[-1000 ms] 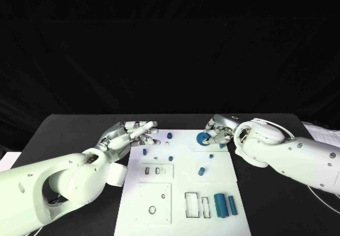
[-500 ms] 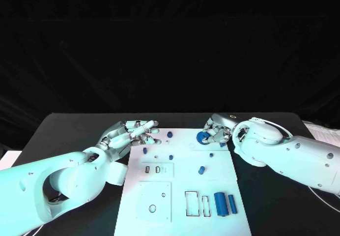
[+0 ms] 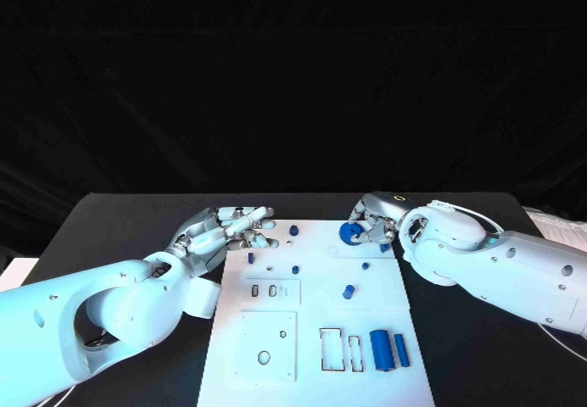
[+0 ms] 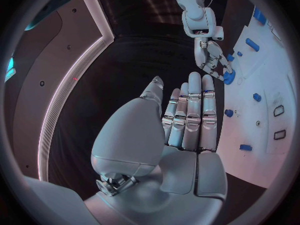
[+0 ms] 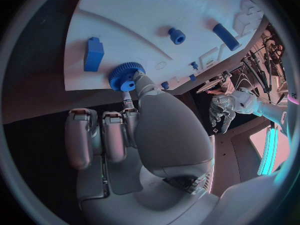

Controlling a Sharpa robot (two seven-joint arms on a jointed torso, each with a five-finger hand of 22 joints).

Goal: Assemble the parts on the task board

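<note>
The gear (image 3: 351,235) is pinched at the right robot hand's (image 3: 374,227) fingertips, low over the far right part of the board (image 3: 367,297) on the desk (image 3: 122,229), just beside a block (image 5: 94,53). Its flat face is turned toward the board, so the coming move is judged a short lowering. The left robot hand (image 3: 226,231) is held apart and empty at the board's far left edge, farther from the gear.

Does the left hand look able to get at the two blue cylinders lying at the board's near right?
Probably yes: the left hand holds nothing, and nothing covers the blue cylinders; it must cross the task board.
</note>
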